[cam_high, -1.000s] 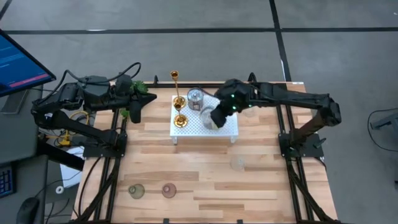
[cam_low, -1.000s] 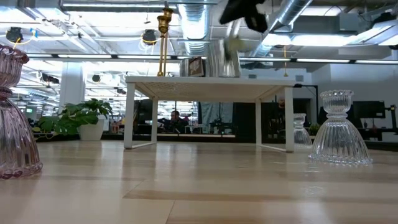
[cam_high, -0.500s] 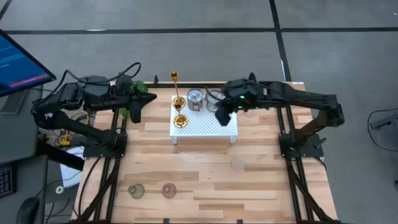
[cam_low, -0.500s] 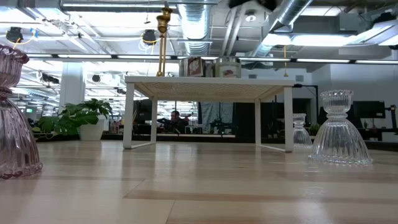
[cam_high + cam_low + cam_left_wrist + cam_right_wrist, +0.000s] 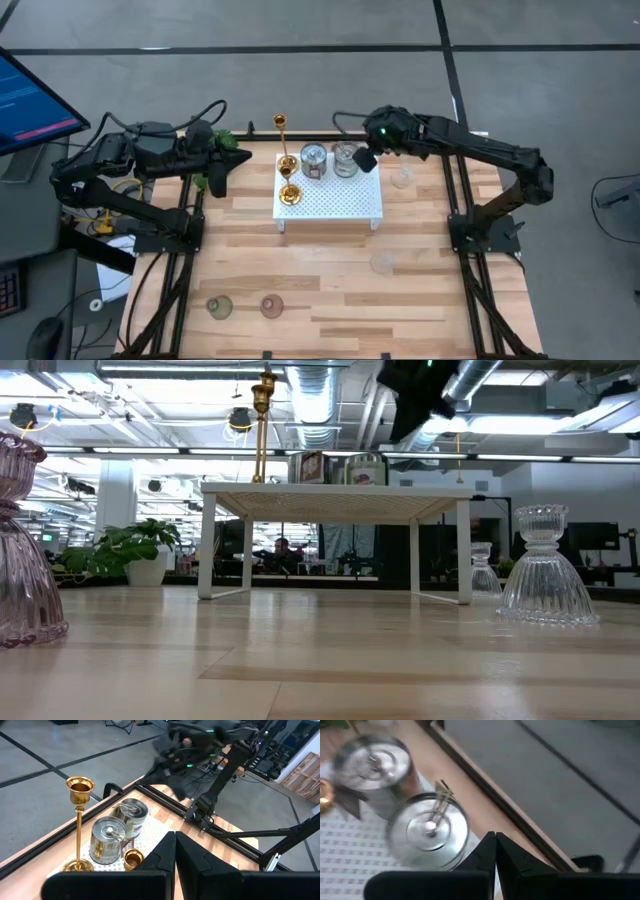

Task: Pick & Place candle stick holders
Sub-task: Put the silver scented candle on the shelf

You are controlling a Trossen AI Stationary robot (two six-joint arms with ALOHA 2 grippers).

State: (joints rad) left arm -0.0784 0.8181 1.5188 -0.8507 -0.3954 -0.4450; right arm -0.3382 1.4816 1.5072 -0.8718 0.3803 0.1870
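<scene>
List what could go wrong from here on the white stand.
1. The right gripper, shut and empty, hangs just beside the silver cup at the stand's back edge; a sideways swing could tip the cup.
2. The two silver cups and the gold holders stand close together, so one knocked piece could topple others.
3. A clear glass holder sits below the right arm.

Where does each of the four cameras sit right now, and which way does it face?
High: overhead, straight down on the table; both arms show, left gripper shut, right gripper shut beside the stand.
Low: tabletop height, level across toward the stand; the right arm enters from above.
Left wrist: past its shut fingers toward two silver cups; the right arm shows beyond.
Right wrist: down past its shut fingers onto the silver cups.
Shared: all see the cups.
</scene>
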